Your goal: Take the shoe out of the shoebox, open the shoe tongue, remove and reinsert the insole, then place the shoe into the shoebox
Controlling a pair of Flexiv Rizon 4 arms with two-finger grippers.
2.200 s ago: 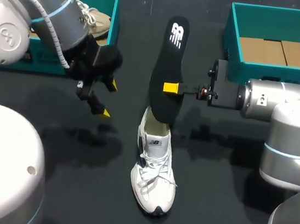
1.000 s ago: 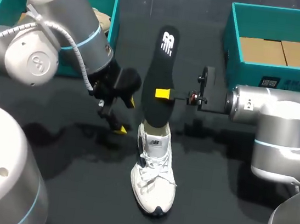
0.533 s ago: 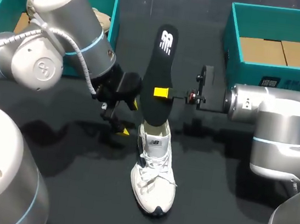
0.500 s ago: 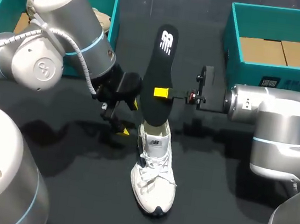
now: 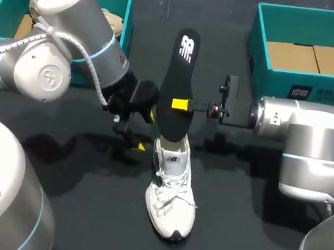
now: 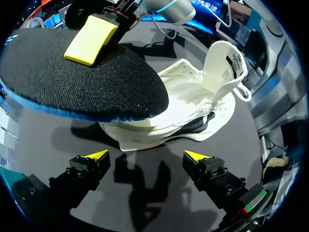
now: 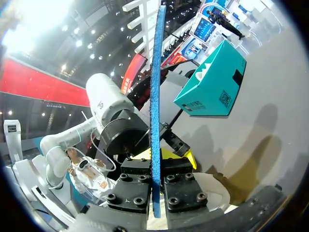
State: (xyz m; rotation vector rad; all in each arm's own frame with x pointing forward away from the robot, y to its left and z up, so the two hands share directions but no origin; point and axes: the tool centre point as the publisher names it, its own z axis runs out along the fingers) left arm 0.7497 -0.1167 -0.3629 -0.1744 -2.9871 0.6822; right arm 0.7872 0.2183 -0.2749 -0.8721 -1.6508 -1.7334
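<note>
A white shoe [image 5: 171,190] lies on the black table, toe toward the near edge, with its tongue [image 6: 225,62] lifted. The black insole [image 5: 178,80] stands tilted above the shoe's heel end, its lower tip at the shoe's opening. My right gripper [image 5: 182,105] is shut on the insole's middle, and the right wrist view shows the insole [image 7: 155,96] edge-on between its fingers. My left gripper [image 5: 144,131] stands open just left of the shoe's heel, holding nothing. In the left wrist view the shoe [image 6: 188,104] and insole [image 6: 72,77] lie ahead of the left gripper [image 6: 147,155].
A teal shoebox [image 5: 122,3] at the back left holds another shoe [image 5: 109,24]. A second teal shoebox [image 5: 260,32] with a cardboard floor stands at the back right, close behind my right arm. The back left box also shows in the right wrist view.
My left arm has swung right from near the left box to beside the shoe's heel. The right gripper shifted the insole slightly left. Over the last half second little has moved.
</note>
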